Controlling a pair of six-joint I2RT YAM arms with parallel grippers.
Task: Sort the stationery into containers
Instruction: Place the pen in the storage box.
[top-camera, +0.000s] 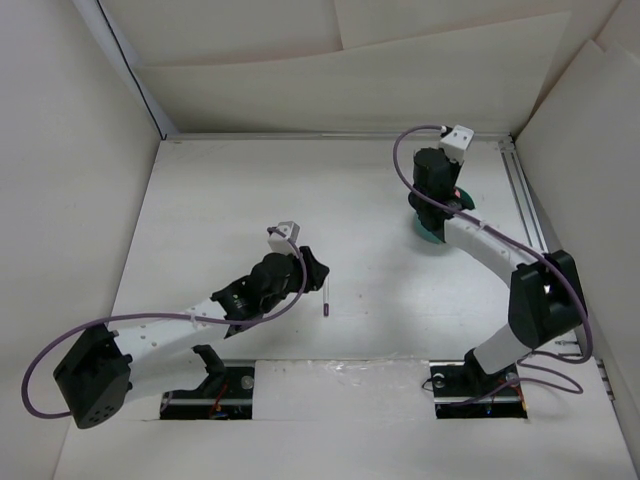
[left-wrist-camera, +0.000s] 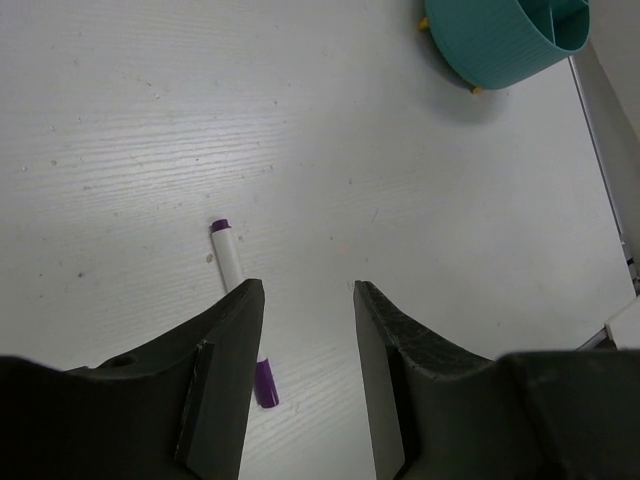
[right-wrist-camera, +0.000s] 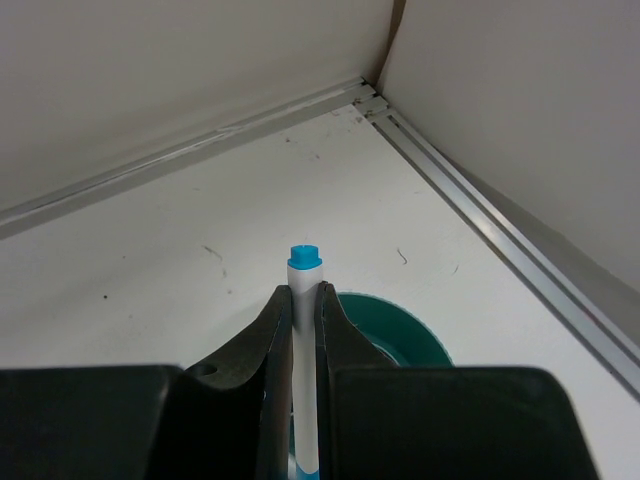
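My right gripper (right-wrist-camera: 303, 290) is shut on a thin white pen with a light-blue tip (right-wrist-camera: 304, 258), held upright above the round teal-green cup (right-wrist-camera: 400, 330). In the top view the right gripper (top-camera: 435, 190) hangs over the cup (top-camera: 432, 232) at the back right. A thin white pen with purple ends (top-camera: 327, 298) lies on the table just right of my left gripper (top-camera: 308, 266). In the left wrist view this pen (left-wrist-camera: 230, 258) lies partly behind the left finger (left-wrist-camera: 225, 350). The left gripper (left-wrist-camera: 308, 292) is open, empty and above the table. The cup (left-wrist-camera: 495, 45) shows at the top right.
White walls close in the table on the left, back and right. An aluminium rail (top-camera: 525, 200) runs along the right side, near the cup, and also shows in the right wrist view (right-wrist-camera: 480, 215). The arm bases sit at the near edge.
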